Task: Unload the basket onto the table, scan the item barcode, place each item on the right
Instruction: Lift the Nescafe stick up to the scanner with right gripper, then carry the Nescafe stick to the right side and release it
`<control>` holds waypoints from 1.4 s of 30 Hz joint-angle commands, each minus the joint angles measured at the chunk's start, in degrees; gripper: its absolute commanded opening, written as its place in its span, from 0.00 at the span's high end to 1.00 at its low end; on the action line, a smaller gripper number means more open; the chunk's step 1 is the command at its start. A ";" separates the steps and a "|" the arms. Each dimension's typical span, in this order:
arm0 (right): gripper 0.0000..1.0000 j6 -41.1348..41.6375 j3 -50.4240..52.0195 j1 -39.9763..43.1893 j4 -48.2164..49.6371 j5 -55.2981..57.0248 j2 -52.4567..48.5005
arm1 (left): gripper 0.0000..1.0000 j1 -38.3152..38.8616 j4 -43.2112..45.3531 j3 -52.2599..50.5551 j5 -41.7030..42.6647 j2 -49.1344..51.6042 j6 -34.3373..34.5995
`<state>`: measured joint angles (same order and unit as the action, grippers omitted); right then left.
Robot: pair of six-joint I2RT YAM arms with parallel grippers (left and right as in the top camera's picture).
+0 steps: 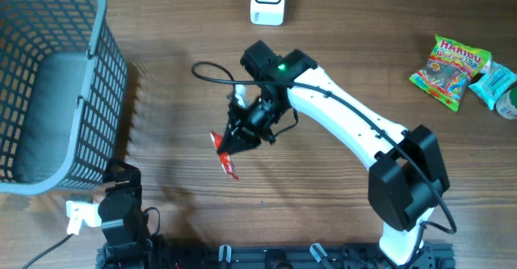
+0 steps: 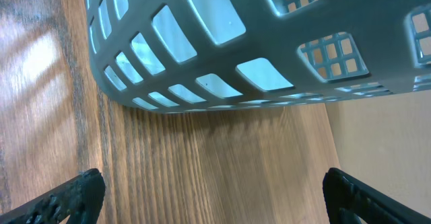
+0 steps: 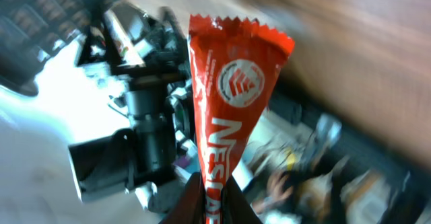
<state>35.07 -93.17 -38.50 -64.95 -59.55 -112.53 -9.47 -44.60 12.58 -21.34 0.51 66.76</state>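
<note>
A red Nestle wrapper [image 1: 224,150] hangs above the table centre, pinched near its middle by my right gripper [image 1: 233,142]. In the right wrist view the red wrapper [image 3: 232,96] stands up from the shut gripper [image 3: 211,214], its white lettering and round logo facing the camera. No barcode shows on that face. A white scanner [image 1: 267,1] stands at the table's far edge. My left gripper [image 2: 215,197] is open over bare wood beside the basket, nothing between its fingers.
A grey mesh basket [image 1: 48,83] fills the far left; its wall [image 2: 269,42] looms close in the left wrist view. A Haribo bag [image 1: 449,69] and a teal packet [image 1: 494,83] lie at the far right. A black cable [image 1: 212,73] loops by the right wrist.
</note>
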 commanded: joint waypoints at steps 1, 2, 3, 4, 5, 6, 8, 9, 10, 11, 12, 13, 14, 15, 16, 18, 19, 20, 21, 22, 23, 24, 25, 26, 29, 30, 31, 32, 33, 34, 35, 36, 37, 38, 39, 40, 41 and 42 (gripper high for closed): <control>0.96 -3.15 -0.68 4.20 6.99 10.97 0.37 | 0.00 0.04 0.13 -0.28 -0.98 -0.20 0.13; 0.96 1.49 -0.68 5.07 7.17 19.47 0.37 | 0.00 0.04 0.13 -0.28 -0.98 -0.20 0.13; 0.96 9.33 -0.68 6.21 6.16 34.21 0.37 | 0.00 0.04 0.13 -0.28 -0.98 -0.20 0.13; 0.96 13.38 -0.68 6.78 5.81 41.97 0.37 | 0.00 0.04 0.13 -0.28 -0.98 -0.20 0.13; 0.96 18.64 -0.68 7.41 5.95 51.08 0.37 | 0.00 0.04 0.13 -0.28 -0.98 -0.20 0.13; 0.95 23.61 -0.68 8.13 7.39 57.57 0.37 | 0.00 0.04 0.13 -0.28 -0.98 -0.20 0.13; 0.95 24.39 -0.70 9.51 15.43 59.06 0.37 | 0.00 0.04 0.13 -0.28 -0.98 -0.20 0.13; 0.96 21.88 -0.70 9.66 20.00 59.30 0.37 | 0.00 0.04 0.13 -0.28 -0.98 -0.20 0.13; 0.95 19.52 -0.70 9.66 24.87 60.02 0.35 | 0.00 0.04 0.13 -0.28 -0.98 -0.20 0.13; 0.95 18.71 -0.70 9.66 27.69 61.66 0.35 | 0.00 0.04 0.13 -0.28 -0.98 -0.20 0.13; 0.95 18.73 -0.83 9.66 30.12 65.59 0.35 | 0.00 0.04 0.13 -0.28 -0.98 -0.20 0.13; 0.95 18.51 -1.03 9.66 31.67 69.68 0.13 | 0.00 0.04 0.13 -0.28 -0.98 -0.20 0.13; 0.95 17.53 -1.20 9.66 33.20 72.96 -0.13 | 0.00 0.04 0.13 -0.28 -0.98 -0.20 0.13; 0.95 16.52 -1.62 9.77 35.28 76.35 -0.81 | 0.00 0.04 0.13 -0.28 -0.98 -0.20 0.13; 0.95 15.47 -2.29 10.05 37.53 78.71 -1.86 | 0.00 0.04 0.13 -0.28 -0.98 -0.20 0.13; 0.95 13.88 -4.11 10.93 43.21 80.37 -4.35 | 0.00 0.04 0.13 -0.28 -0.98 -0.17 0.13; 0.95 13.46 -5.51 11.50 45.38 80.28 -5.81 | 0.00 0.04 0.13 -0.28 -0.98 -0.20 0.13; 0.95 13.49 -7.58 12.02 46.49 80.28 -7.41 | 0.00 0.04 0.13 -0.28 -0.98 -0.20 0.13; 0.95 13.09 -11.10 12.66 47.08 80.32 -10.23 | 0.00 0.04 0.13 -0.28 -0.98 -0.20 0.13; 0.95 12.55 -14.21 13.03 47.36 80.30 -12.52 | 0.00 0.04 0.13 -0.28 -0.98 -0.20 0.13; 0.95 11.37 -18.69 13.33 47.36 80.30 -16.02 | 0.00 0.04 0.13 -0.28 -0.98 -0.20 0.13; 0.95 9.57 -24.26 13.42 47.23 80.59 -20.28 | 0.00 0.04 0.13 -0.28 -0.98 -0.20 0.13; 0.95 8.90 -27.91 13.42 46.69 81.29 -22.86 | 0.00 0.04 0.13 -0.28 -0.98 -0.20 0.13; 0.95 8.46 -32.92 13.42 45.90 82.47 -26.27 | 0.00 0.04 0.13 -0.28 -0.98 -0.20 0.13; 0.95 7.91 -40.39 13.40 46.64 84.85 -31.54 | 0.00 0.04 0.13 -0.28 -0.98 -0.20 0.13; 0.95 7.91 -41.20 13.42 47.63 85.55 -32.37 | 0.00 0.04 0.13 -0.28 -0.98 -0.20 0.13; 0.95 8.17 -41.29 13.49 48.68 86.23 -32.65 | 0.00 0.04 0.13 -0.28 -0.98 -0.20 0.13; 0.95 8.41 -41.29 13.53 49.46 86.31 -33.11 | 0.00 0.04 0.13 -0.28 -0.98 -0.20 0.13; 0.95 8.44 -41.29 13.57 50.12 86.36 -33.24 | 0.00 0.04 0.13 -0.28 -0.98 -0.20 0.13; 0.95 8.46 -41.29 13.57 51.08 86.97 -33.64 | 0.00 0.04 0.13 -0.28 -0.98 -0.20 0.13; 0.95 8.41 -41.29 13.62 51.95 87.45 -34.12 | 0.00 0.04 0.13 -0.28 -0.98 -0.20 0.13; 0.95 8.61 -41.29 13.64 52.24 87.76 -34.42 | 0.00 0.04 0.13 -0.28 -0.98 -0.20 0.13; 0.95 8.66 -41.29 13.64 52.35 87.95 -35.19 | 0.00 0.04 0.13 -0.28 -0.98 -0.20 0.13; 0.96 9.07 -41.29 13.64 52.17 87.86 -35.39 | 0.00 0.04 0.13 -0.28 -0.98 -0.20 0.13; 0.95 10.14 -41.29 13.62 51.95 87.34 -36.30 | 0.00 0.04 0.13 -0.28 -0.98 -0.20 0.13; 0.95 10.51 -41.29 13.64 51.98 86.88 -36.96 | 0.00 0.04 0.13 -0.28 -0.98 -0.20 0.13; 0.95 11.61 -41.29 13.68 51.87 86.64 -37.07 | 0.00 0.04 0.13 -0.28 -0.98 -0.20 0.13; 0.95 12.22 -41.29 13.81 51.60 86.44 -37.11 | 0.00 0.07 0.11 -0.28 -0.98 -0.20 0.13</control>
<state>45.19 -133.40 -24.75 -12.99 26.41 -147.06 -9.47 -44.60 12.58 -21.34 0.51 66.76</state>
